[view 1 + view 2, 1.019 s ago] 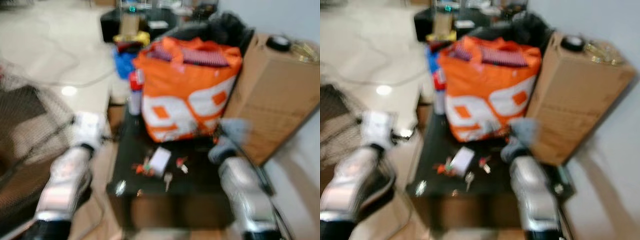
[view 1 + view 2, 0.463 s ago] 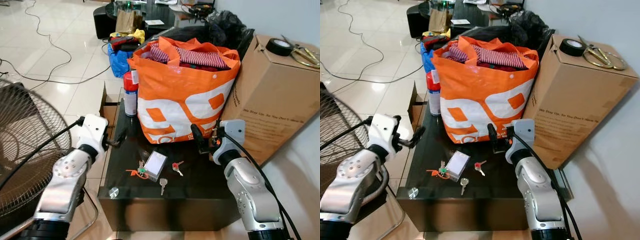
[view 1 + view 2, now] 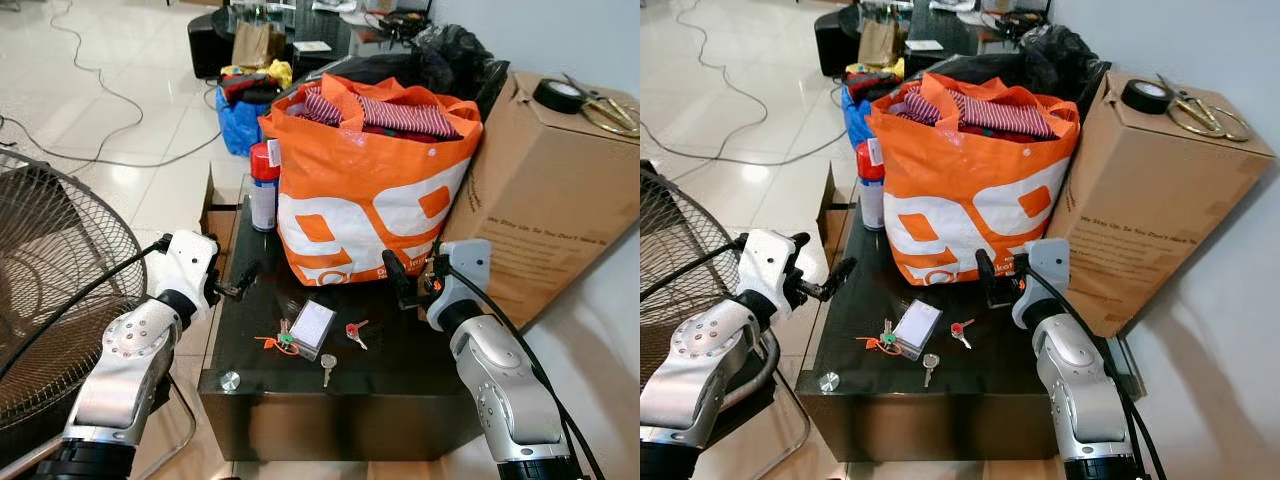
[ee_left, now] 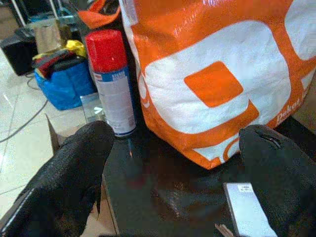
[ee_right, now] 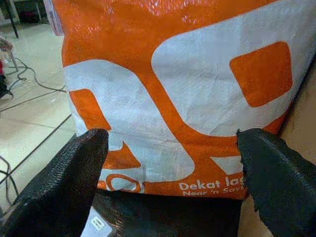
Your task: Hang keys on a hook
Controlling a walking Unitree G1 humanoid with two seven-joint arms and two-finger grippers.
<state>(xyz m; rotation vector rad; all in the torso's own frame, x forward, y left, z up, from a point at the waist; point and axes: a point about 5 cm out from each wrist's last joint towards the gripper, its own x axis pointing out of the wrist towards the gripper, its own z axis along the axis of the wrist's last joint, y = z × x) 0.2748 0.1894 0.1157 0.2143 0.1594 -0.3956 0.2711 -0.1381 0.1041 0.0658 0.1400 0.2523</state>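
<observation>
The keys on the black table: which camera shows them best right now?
The left eye view: the keys lie in plain sight on the black table, around a small white card, between both grippers. The right eye view matches. The left wrist view catches the card's corner; the right wrist view faces the orange bag.

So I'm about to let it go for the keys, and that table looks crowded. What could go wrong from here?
1. The keys lie against a small white box; a grab may catch the box too.
2. The right gripper sits close to the orange bag and could snag it.
3. No hook is in sight.
</observation>
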